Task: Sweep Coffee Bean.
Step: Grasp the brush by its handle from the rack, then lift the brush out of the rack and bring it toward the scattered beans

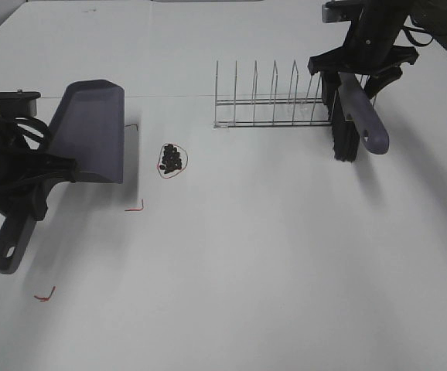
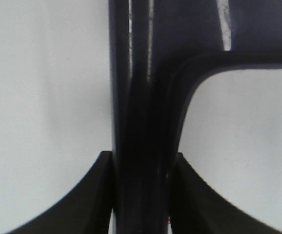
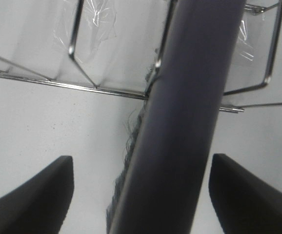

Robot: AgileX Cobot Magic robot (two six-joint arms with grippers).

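The left pincer [image 2: 142, 165] grips the dustpan [image 1: 92, 131] tight. The right pincer [image 3: 142, 163] stands wide open around the brush [image 1: 363, 117]. The coffee beans [image 1: 171, 158] sit near the dustpan.

1. no text, label, brand, number or sign can be read in any of the three views.
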